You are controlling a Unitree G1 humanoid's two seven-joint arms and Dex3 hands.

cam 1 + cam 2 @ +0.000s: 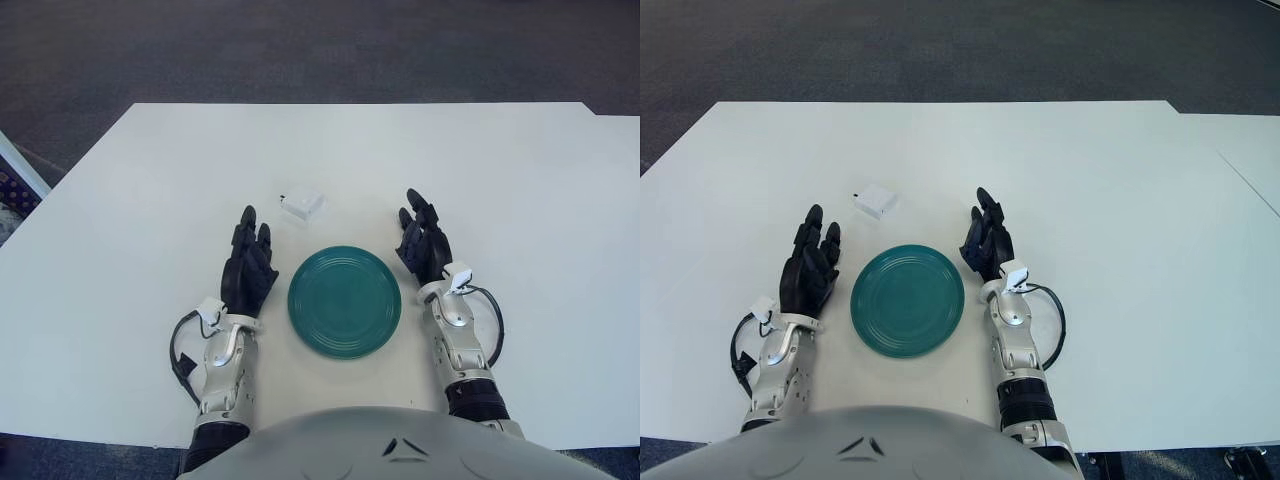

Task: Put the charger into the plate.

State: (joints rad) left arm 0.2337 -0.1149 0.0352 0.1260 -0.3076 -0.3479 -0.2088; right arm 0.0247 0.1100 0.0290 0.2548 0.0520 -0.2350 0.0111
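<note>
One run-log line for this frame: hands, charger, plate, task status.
left hand: open, left of plate | right hand: open, right of plate | charger: on table, beyond plate | plate: empty | status: charger not grasped

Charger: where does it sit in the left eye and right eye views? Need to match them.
Left eye view: the charger lies on the white table left of centre, just beyond the plate's upper left rim.
Right eye view: the charger sits further left in the picture, in the same spot.
Shared landmark: the green plate, between the left hand and right hand.
</note>
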